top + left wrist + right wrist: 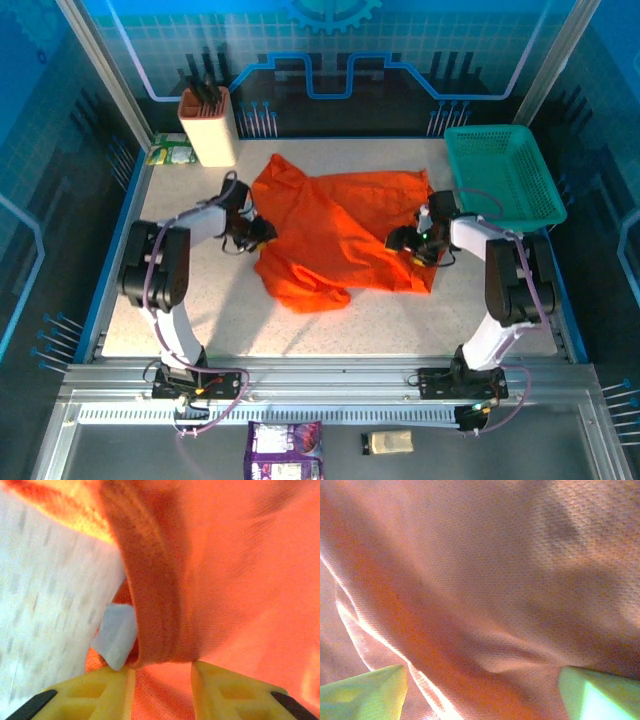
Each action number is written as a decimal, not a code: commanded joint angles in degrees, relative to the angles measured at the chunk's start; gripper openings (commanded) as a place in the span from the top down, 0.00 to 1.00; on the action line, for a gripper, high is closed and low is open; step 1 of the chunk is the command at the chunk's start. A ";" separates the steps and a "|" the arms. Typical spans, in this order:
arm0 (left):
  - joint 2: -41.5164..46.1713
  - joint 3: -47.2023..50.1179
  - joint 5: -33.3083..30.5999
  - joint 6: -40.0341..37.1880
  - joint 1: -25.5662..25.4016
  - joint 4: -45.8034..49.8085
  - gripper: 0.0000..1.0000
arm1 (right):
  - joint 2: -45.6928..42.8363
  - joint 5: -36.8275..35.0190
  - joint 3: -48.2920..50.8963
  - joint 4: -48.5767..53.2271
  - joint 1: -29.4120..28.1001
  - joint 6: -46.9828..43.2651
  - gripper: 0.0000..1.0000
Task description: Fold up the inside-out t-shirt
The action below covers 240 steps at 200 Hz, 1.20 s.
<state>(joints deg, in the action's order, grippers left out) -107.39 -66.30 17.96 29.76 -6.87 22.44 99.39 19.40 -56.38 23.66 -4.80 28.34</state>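
At the back left corner of the table (180,330) stands a beige block (207,125) with dark handles poking out of its top, and a small green packet (168,153) lies just beside it. The left arm (160,265) reaches in from that side to the left edge of the t-shirt (340,235). There the left fingers (100,690) sit either side of the thick collar band with cloth between them; I cannot tell whether they pinch it. A white label (116,635) hangs by the collar. The t-shirt lies in the middle of the table between both arms. It is bright orange-red, crumpled and spread wide, with a loose fold bunched at its near edge and its back left part pulled to a point. The right arm (510,280) comes in over the shirt's right edge, and the right fingers (365,695) stand wide apart over the cloth, holding nothing. A teal mesh basket (505,210) sits at the back right, near the shirt. Down in front of the front rail lie a purple packet (285,450) and, to its right, a small beige packet (388,441).
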 commanded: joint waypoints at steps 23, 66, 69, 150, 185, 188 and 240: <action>-6.24 -17.69 -0.18 -3.96 2.13 5.56 0.64 | 2.52 -8.46 -10.42 4.80 1.52 -1.00 0.19; 5.00 -16.97 -7.17 -5.37 -2.66 12.19 0.61 | -9.67 -12.73 -8.24 10.99 0.14 -3.74 0.22; 6.08 -15.80 -7.77 -5.21 -3.12 12.45 0.60 | -10.65 -12.68 -7.63 11.29 0.11 -3.73 0.22; 24.44 17.61 -11.82 11.47 -19.34 3.60 0.56 | -22.37 -22.09 6.37 17.06 -9.62 -2.32 0.29; 19.54 19.43 -10.27 12.70 -22.46 1.17 0.52 | -17.81 -27.66 7.45 15.19 -10.89 -3.02 0.31; 19.13 19.50 -10.30 12.74 -22.70 1.05 0.52 | -17.48 -27.62 7.43 15.00 -10.85 -3.09 0.31; 14.67 20.55 -11.58 12.49 -22.77 -2.22 0.59 | -12.99 -25.36 6.74 10.79 -10.70 -4.34 0.45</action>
<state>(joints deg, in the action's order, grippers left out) -90.94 -46.44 7.11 41.85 -29.43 22.55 84.58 -5.80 -49.19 36.38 -15.00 24.67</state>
